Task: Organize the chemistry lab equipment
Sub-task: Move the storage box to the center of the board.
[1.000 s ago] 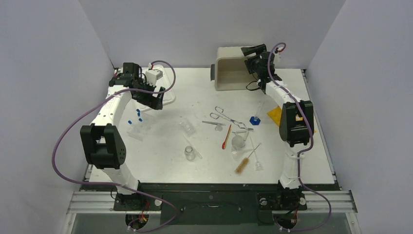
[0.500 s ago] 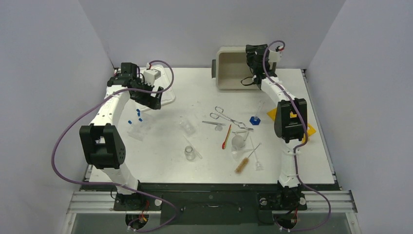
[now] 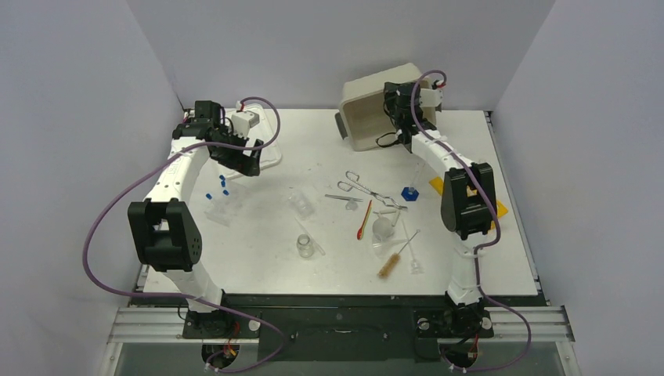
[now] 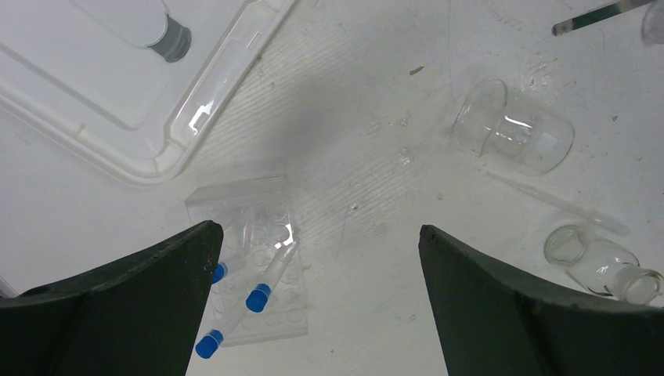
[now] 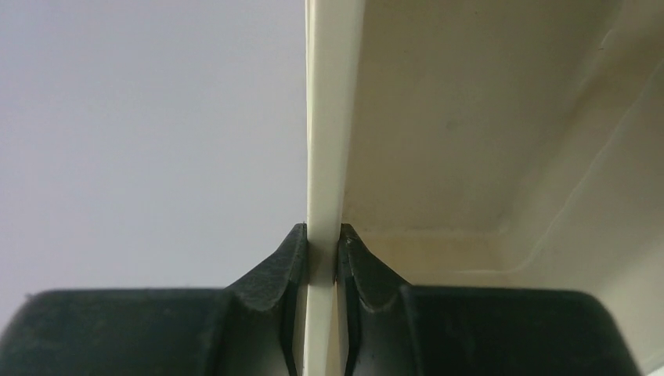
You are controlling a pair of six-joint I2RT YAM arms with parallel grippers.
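Note:
At the back of the table, the beige tub (image 3: 364, 113) is tilted with one side raised. My right gripper (image 3: 398, 106) is shut on its thin wall (image 5: 333, 117), and both pads press on that rim at the gripper (image 5: 321, 235). My left gripper (image 3: 247, 160) hangs open over the left side, nothing between its fingers. Below it lie blue-capped tubes (image 4: 257, 298) on a clear well tray (image 4: 250, 235). A beaker (image 4: 513, 137) and a vial (image 4: 599, 262) lie to the right. Forceps (image 3: 364, 188), a green-and-red spatula (image 3: 365, 220) and a brush (image 3: 389, 265) sit mid-table.
The white lid (image 4: 117, 86) lies flat at the back left, under my left arm. A blue nut-shaped piece (image 3: 409, 193) and a yellow sheet (image 3: 440, 185) lie by my right arm. A round flask (image 3: 383, 228) stands beside the spatula. Grey walls close in three sides.
My right gripper has closed on the tub's wall and swung left, tipping the tub up. The left arm has stayed where it was, still open.

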